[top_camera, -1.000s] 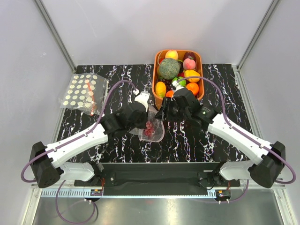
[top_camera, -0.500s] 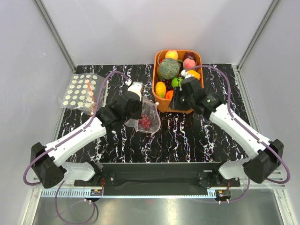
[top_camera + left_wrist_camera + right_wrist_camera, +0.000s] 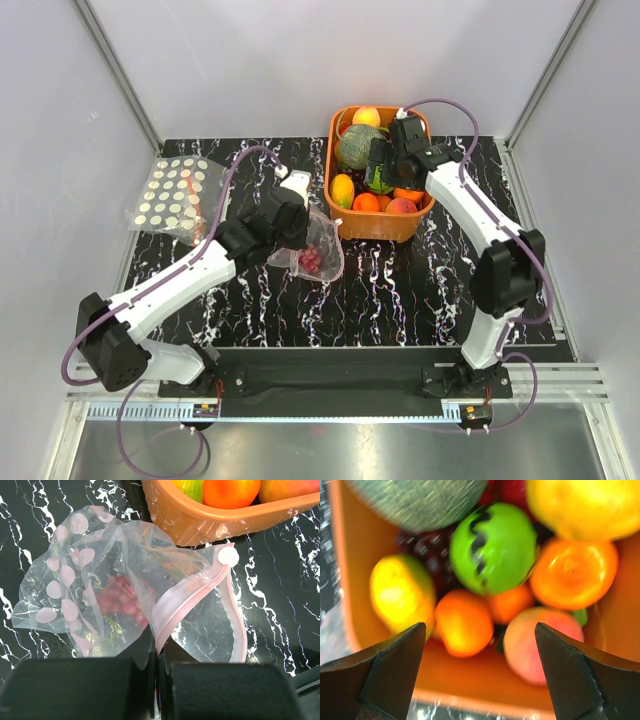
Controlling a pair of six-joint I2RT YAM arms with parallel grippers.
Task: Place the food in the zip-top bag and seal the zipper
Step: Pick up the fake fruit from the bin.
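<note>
the zip-top bag lies crumpled on the black marbled table, just in front of the near left corner of the orange basket. from the left wrist view its pink-dotted plastic is bunched up to the left, and its mouth edge rises toward the camera, close to the basket wall. a small bunch of red grapes sits inside the bag, seen through the clear film.

the left gripper is clenched on the bag at its mouth: the zipper runs down as a pink band and disappears into the thin slit between the two dark fingers, which are pressed nearly together. the mouth is not sealed; the two pink edges stand apart further along.

the right gripper hangs over the basket with its jaws spread wide and nothing between them. its wrist camera, a bit blurred, looks down between the dark fingers at a green fruit, a netted melon, a yellow lemon, oranges and a peach.

a second bag with cream dots lies at the far left of the table, close beside the left arm.
</note>
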